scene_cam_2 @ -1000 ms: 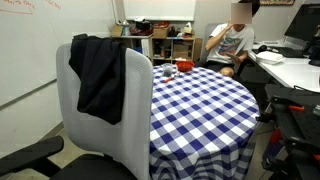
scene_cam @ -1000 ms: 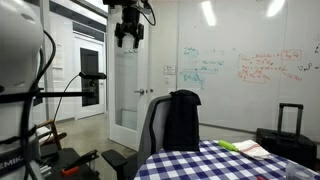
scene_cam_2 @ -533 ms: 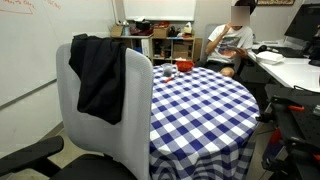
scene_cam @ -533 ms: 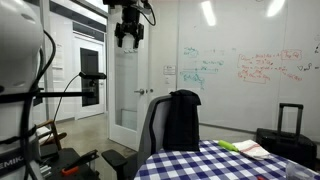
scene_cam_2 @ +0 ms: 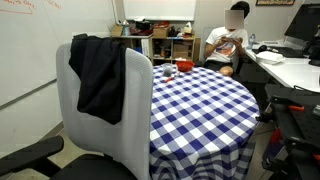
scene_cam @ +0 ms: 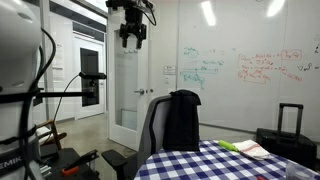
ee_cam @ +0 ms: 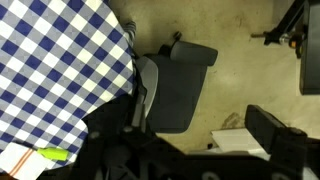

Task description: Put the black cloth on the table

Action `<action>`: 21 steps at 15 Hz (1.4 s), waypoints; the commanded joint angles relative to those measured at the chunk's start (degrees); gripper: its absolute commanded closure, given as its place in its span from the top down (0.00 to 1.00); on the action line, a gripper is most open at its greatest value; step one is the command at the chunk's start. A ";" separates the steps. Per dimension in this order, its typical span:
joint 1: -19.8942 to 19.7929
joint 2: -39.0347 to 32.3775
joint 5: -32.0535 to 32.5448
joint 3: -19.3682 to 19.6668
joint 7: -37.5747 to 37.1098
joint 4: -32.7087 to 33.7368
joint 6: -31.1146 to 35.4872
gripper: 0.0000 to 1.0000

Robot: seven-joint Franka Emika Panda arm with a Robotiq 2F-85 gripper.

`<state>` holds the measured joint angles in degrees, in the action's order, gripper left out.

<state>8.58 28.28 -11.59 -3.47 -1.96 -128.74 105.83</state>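
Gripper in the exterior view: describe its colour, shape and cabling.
The gripper is black all over, with a blocky body forked at the tip. Dark cables loop just above it. Any markings are too small to tell. In the wrist view it is only dark, blurred shapes along the bottom edge.

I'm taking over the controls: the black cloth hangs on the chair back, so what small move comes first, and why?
Probably lower the gripper toward the chair back: it hangs high above the table top, far from the black cloth draped over the grey chair beside the table, with nothing gripped yet.
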 commanded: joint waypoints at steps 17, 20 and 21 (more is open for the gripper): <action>-5.84 -43.60 9.16 2.59 -38.52 27.77 38.28 1.00; -5.73 -48.27 6.01 3.10 -38.99 32.68 34.57 1.00; -5.86 -49.56 4.60 2.89 -38.88 33.87 33.36 1.00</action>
<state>1.77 -16.27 -3.97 -1.34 -39.59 -101.53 143.59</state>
